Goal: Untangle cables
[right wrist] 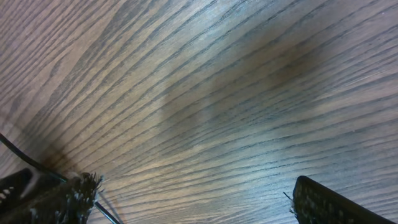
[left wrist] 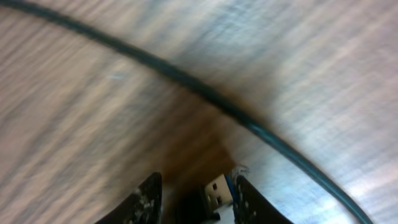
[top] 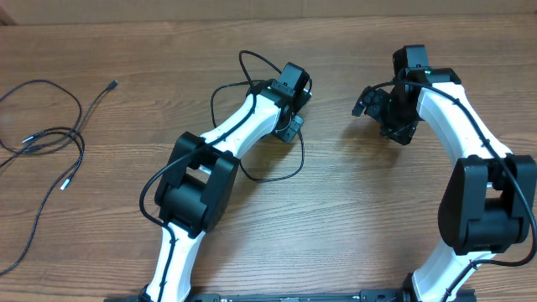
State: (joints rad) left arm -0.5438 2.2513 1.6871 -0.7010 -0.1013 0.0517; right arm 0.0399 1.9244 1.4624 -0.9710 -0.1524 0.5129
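Several thin black cables [top: 52, 137] lie looped together at the table's far left, one with a small plug end [top: 112, 85]. Another black cable [top: 270, 177] loops around my left gripper [top: 291, 127] near the table's middle. In the left wrist view, my left gripper [left wrist: 198, 198] is part open with this cable's silver USB plug [left wrist: 217, 191] between its fingers, not yet gripped, and the cord [left wrist: 186, 81] runs across the blurred wood below. My right gripper [top: 379, 116] is wide open and empty above bare wood, also shown in the right wrist view [right wrist: 200, 202].
The wooden table [top: 101, 218] fills the view. Both white arms reach in from the near edge, left arm [top: 197, 180] and right arm [top: 487, 197]. A thin dark wire [right wrist: 25, 158] shows beside the right gripper's left finger.
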